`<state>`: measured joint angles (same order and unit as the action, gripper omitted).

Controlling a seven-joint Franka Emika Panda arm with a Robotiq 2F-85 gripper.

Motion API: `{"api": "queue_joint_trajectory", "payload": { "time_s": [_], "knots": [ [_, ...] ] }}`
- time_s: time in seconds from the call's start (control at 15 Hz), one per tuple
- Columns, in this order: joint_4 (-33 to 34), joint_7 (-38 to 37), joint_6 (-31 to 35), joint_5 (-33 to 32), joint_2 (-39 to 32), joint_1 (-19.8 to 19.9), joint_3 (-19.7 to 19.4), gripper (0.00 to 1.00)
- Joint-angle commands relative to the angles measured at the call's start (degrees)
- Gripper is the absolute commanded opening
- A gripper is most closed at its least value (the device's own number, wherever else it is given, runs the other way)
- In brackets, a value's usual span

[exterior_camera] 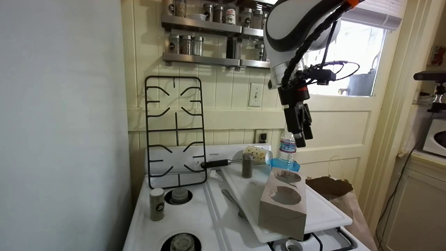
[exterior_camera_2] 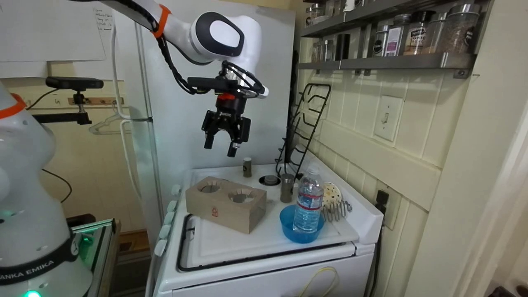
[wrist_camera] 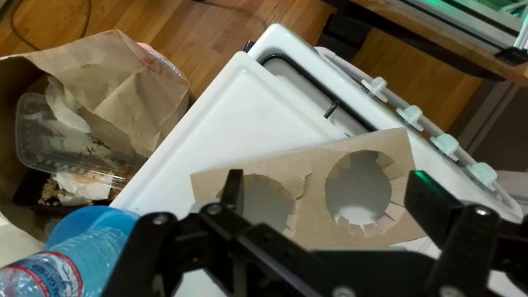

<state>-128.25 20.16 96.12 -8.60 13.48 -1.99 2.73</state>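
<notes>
The black two-fingered gripper (exterior_camera_2: 220,147) hung above the white stove (exterior_camera: 195,216), its fingers spread wide with nothing held between them. In an exterior view it pointed downward just above the centre of the frame, well apart from the long brown cardboard box (exterior_camera_2: 226,205), which sat left of centre below it. In the wrist view the box lay across the middle and right of the frame, its two round holes facing the camera.

The box rested on a flat white rectangular board (exterior_camera: 322,211) at the lower right of an exterior view. A clear plastic bottle with a red-and-blue label (exterior_camera_2: 308,200) stood in a round blue plastic bowl (exterior_camera_2: 287,222), right of centre.

A metal-lidded jar of greyish seasoning (exterior_camera: 247,168) stood near the board's far end, and a metal spoon (exterior_camera: 233,201) lay along its left edge. Farther left were a white-capped glass shaker (exterior_camera: 157,205) and a black metal burner grate (exterior_camera: 176,129), which leaned upright. A brown paper bag (wrist_camera: 107,78) filled the wrist view's upper left.
</notes>
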Motion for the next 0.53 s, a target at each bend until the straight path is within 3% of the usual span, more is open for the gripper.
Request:
{"api": "queue_joint_trajectory", "payload": {
  "time_s": [0.0,0.07,0.2,0.33,0.47],
  "knots": [
    [-1.5,6.2,-1.9,-3.3,1.8,-3.1,1.0,1.00],
    [-0.2,3.0,-0.3,-1.7,0.2,-2.2,0.0,1.00],
    [-0.5,4.3,-0.4,-2.2,0.4,-3.2,0.6,1.00],
    [-2.8,10.1,1.4,-6.8,2.6,-4.3,1.2,1.00],
    [-7.0,15.5,6.1,-7.1,4.3,-4.7,-0.1,1.00]
  ]
}}
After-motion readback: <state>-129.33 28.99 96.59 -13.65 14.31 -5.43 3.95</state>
